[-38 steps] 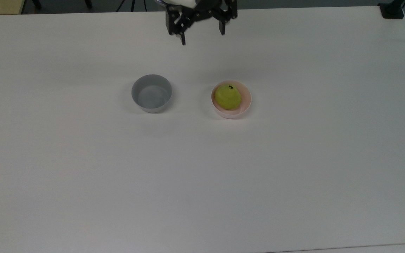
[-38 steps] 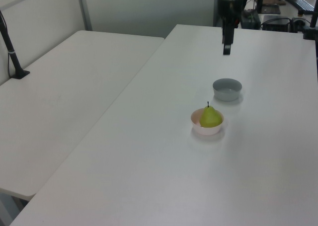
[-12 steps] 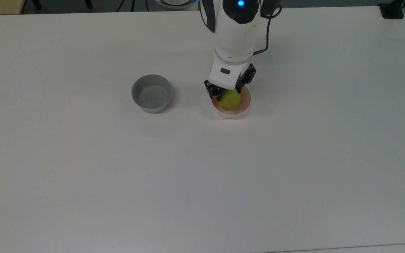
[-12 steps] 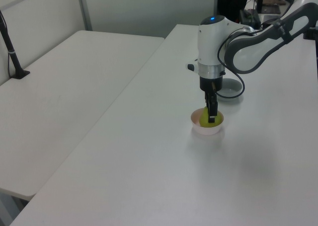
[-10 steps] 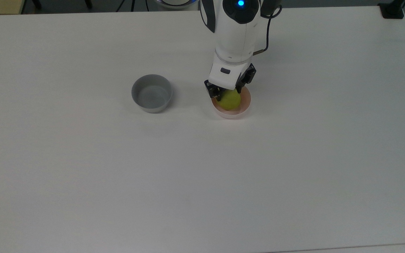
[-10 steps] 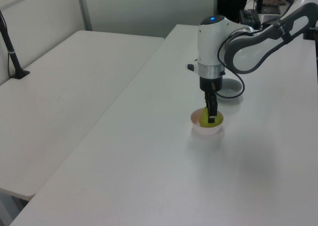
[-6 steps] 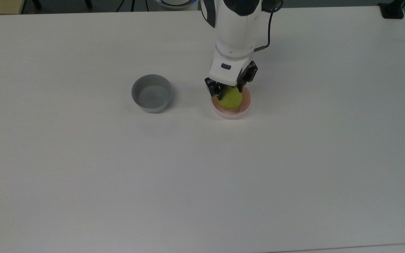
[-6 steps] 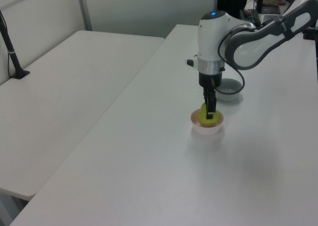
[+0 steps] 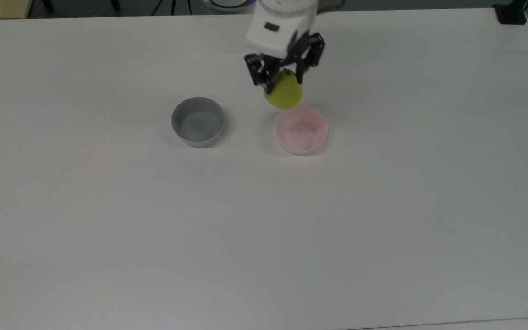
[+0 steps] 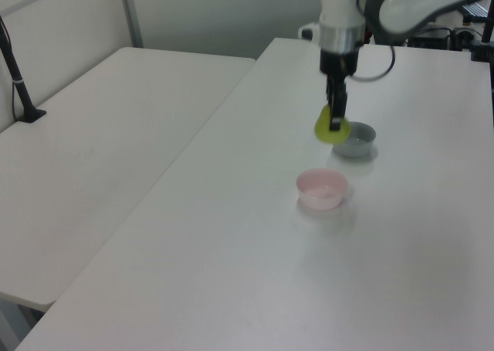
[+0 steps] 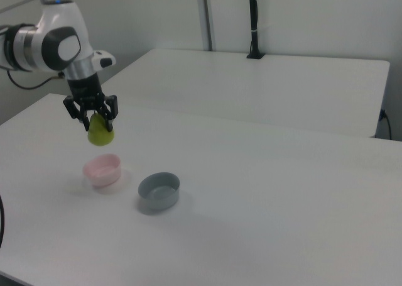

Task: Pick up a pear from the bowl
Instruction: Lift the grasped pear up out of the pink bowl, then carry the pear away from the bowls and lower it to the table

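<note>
Fingers (image 9: 284, 81) grip 1 pear (image 9: 284, 94) above 1 pink bowl (image 9: 301, 130); 1 grey bowl (image 9: 198, 121).

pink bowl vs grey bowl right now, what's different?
Colour: the pink bowl is pale pink inside with a whitish outside; the grey bowl is grey all over. Place: the pink bowl sits on the top view's right, the grey bowl on the top view's left. The pear, held in the gripper, hangs nearer the pink bowl. Shared: both round, similar size, upright, empty, on the table.
</note>
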{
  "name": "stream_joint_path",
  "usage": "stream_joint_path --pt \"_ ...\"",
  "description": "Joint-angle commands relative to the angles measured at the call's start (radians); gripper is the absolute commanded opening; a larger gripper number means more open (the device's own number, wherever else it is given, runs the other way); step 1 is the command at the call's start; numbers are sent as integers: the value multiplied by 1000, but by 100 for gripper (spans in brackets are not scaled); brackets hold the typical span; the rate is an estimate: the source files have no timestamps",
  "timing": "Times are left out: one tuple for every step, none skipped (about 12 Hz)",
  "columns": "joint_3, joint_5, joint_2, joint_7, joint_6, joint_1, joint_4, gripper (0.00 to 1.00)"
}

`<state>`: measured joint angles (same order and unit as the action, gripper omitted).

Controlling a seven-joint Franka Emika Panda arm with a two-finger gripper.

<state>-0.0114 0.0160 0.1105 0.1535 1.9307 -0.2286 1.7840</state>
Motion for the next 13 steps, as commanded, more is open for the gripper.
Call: stream_joint_path --pt "2 -7 -93 119 -158 86 -26 14" --pt "4 -5 -118 171 -217 116 -28 14" --pt "4 -4 -133 220 -267 147 -40 14" --pt "7 -4 -143 260 -294 170 -47 14" --pt "10 -2 -162 321 -323 208 -54 14" --pt "10 -2 -178 377 -346 254 -52 14" --pt "10 -2 -184 418 -370 293 -41 14" --pt "13 -2 -184 446 -374 334 -23 14" --pt "13 -2 -184 489 -358 374 3 14" --pt "13 -2 -183 517 -325 409 20 14" --pt "13 -2 -183 524 -262 435 64 14" --pt "14 -4 -177 540 -199 457 113 14" --pt "22 -4 -175 566 -167 478 142 14"
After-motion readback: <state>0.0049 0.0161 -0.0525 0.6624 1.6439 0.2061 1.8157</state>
